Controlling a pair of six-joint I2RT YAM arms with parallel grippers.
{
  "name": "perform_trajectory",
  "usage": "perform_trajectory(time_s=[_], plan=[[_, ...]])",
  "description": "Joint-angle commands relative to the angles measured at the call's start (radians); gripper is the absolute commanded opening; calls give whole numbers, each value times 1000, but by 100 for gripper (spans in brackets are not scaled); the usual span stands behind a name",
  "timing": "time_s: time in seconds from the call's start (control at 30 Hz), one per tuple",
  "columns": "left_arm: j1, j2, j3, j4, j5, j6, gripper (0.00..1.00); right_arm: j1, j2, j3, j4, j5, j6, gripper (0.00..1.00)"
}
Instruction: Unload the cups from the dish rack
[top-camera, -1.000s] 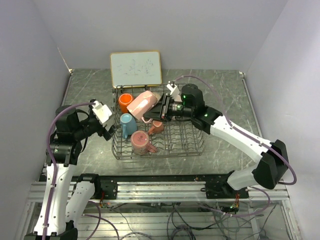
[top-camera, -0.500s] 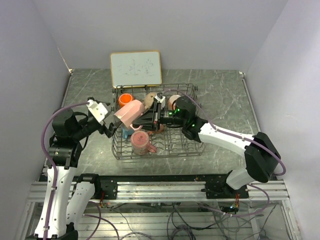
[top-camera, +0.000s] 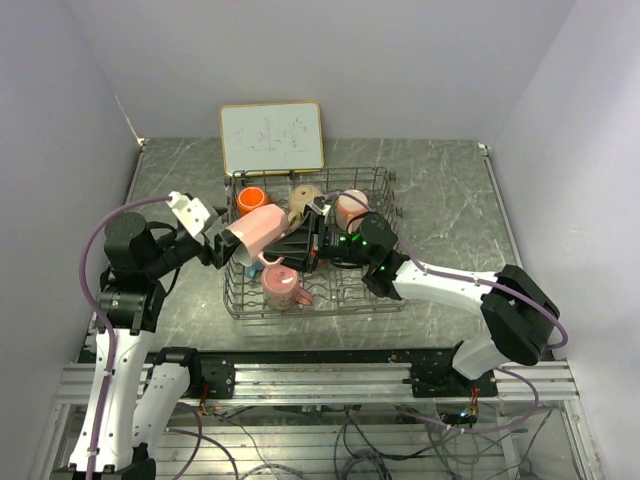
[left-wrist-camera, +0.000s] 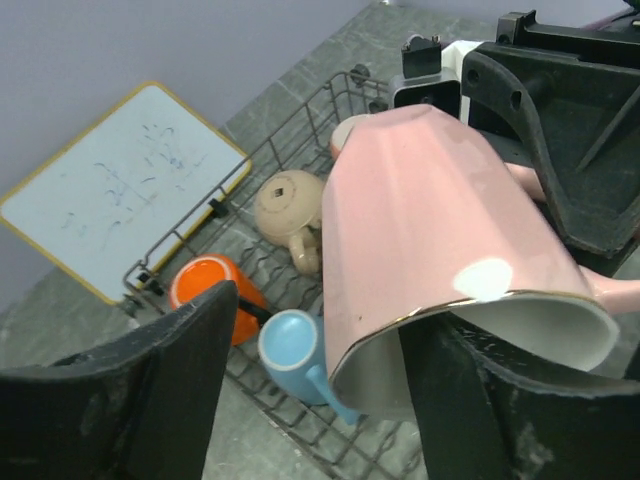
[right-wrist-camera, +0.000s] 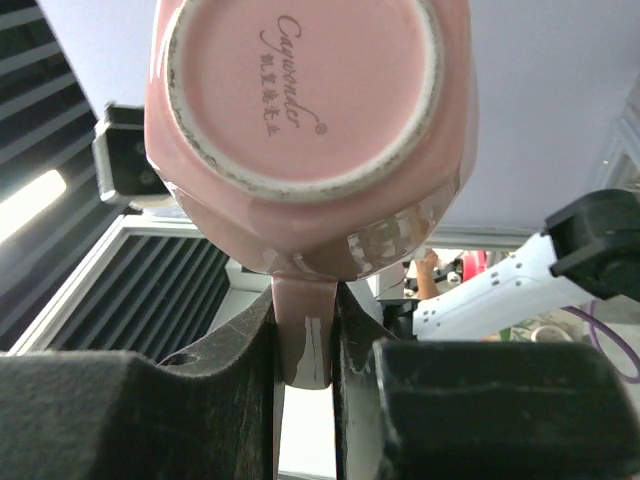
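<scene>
One large pale-pink ceramic mug (top-camera: 255, 228) left of centre, handle pinched tight in right gripper (right-wrist-camera: 305, 340); left gripper (left-wrist-camera: 320, 400) spread wide, flanking its rim.

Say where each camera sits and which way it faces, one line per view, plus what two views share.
Top external: above and behind the bases, looking down on the rack; left arm and right arm both show.
Left wrist: on the left arm, facing past the left fingers into the pink mug's mouth, rack beyond.
Right wrist: on the right arm, facing past the right fingers, clamped on the handle, at the mug's base.
Shared: all three show the pink mug.
</scene>
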Motion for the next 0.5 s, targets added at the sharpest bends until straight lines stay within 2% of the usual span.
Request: perform_trajectory(time_s=[0.0,0.1,0.17,0.3,0.37,0.47], plan=[[-2,36,37,39,80,-148,73,22,-36,24,267,45,39,0],[-1,60,44,43,126,-206,66,33,-26,25,317,62,55,0],[-1,66,46,65,131,-235,58,40,-10,31,340,67,62,0],[-1,93,71,92,159,-285,25,49,26,49,312,51,62,0],[-1,119,94,62,175,-292,9,50,49,31,342,62,82,17],[-2,161,138,-45,137,-245,7,36,67,9,357,54,92,42]])
